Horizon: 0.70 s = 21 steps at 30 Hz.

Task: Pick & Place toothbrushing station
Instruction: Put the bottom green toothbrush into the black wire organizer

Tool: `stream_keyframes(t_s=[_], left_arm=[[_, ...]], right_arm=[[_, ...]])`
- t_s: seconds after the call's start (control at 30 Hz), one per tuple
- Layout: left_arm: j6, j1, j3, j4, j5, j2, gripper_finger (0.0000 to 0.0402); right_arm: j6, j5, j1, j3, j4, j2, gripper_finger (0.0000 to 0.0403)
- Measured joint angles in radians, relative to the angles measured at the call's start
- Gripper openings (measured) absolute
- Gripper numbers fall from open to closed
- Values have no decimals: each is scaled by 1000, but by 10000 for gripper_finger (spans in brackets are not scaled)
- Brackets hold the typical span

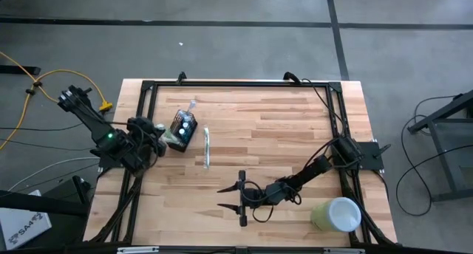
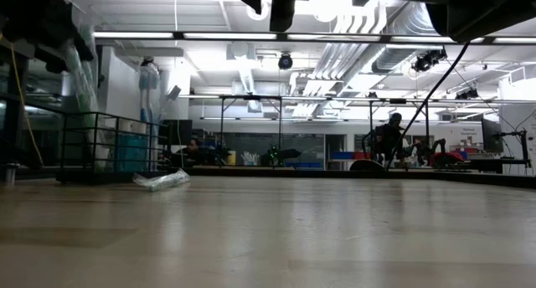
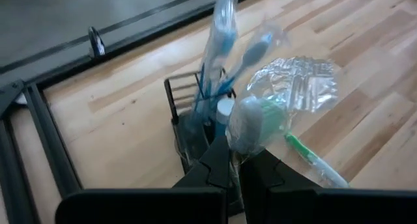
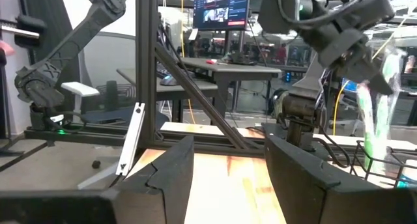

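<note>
Both grippers differ: left gripper (image 1: 161, 139) jaws pinch a wrapped toothbrush over the toothbrushing station (image 1: 182, 130) (wrapped brushes inside), right gripper (image 1: 230, 198) jaws spread.

Pale green cup (image 1: 336, 214) lies tipped near the table (image 1: 281, 128) edge.

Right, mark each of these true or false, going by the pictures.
1. The left tool is shut. True.
2. The right tool is shut on the green cup. False: it is open, holds nothing, and the green cup sits apart near the table's right front corner.
3. The black wire holder sits by the left tool. True.
4. A wrapped toothbrush lies on the table beside the holder. True.
5. The green cup stands at the left rear corner. False: right front.
</note>
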Motion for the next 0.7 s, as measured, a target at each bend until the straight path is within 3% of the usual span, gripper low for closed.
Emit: stream_keyframes(t_s=[0.53,0.7], left_arm=[[-9,15,-123,131,30,0,4],[35,57,-126,161,95,0,28]], right_arm=[[0,0,-1,0,1,0,179],[0,0,-1,0,1,0,179]])
